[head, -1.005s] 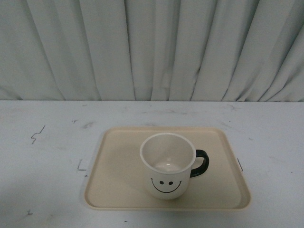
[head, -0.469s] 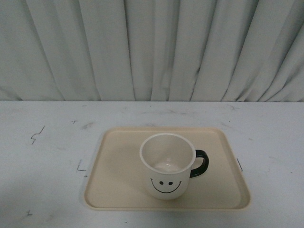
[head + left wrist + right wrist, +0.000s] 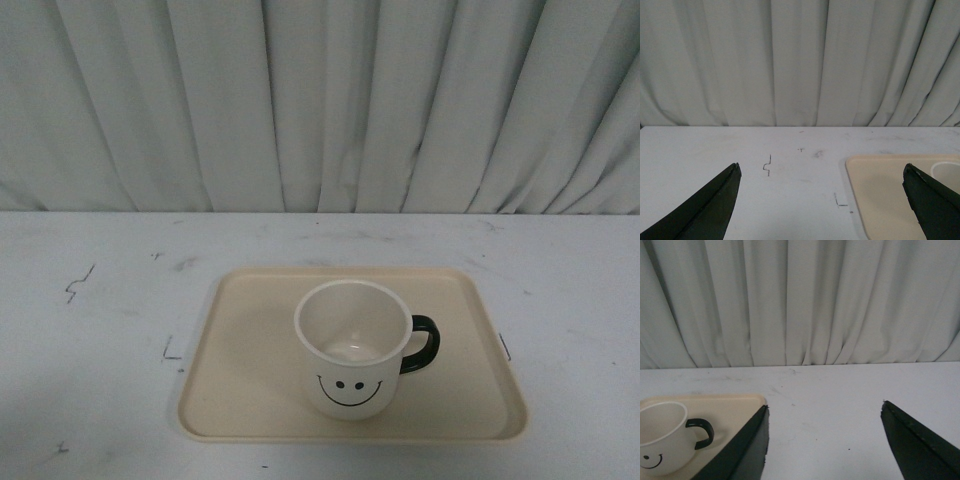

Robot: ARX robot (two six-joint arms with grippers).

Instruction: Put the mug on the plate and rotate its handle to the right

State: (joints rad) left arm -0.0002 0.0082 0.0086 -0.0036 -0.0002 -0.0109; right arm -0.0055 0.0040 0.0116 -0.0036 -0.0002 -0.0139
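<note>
White tabletop (image 3: 100, 330), matte, scuffed with dark marks, fills the foreground in our front view. Nearest us sits the plate (image 3: 240, 400), a flat beige plastic tray, rectangular with rounded corners and a low raised rim. On it, right of centre toward the near edge, we see the mug (image 3: 352, 362) standing upright: cream-white, round, open top, black smiley facing us. Its handle (image 3: 422, 343), a glossy black C-loop, points to the robot's right. Neither arm shows in our front view. Our left gripper (image 3: 820, 200) has dark tapered fingers spread wide over bare table beside the tray. Our right gripper (image 3: 824, 445) is only partly open, empty, just beside the mug. Farthest back, pale pleated curtain (image 3: 320, 100) hangs in soft vertical folds.
</note>
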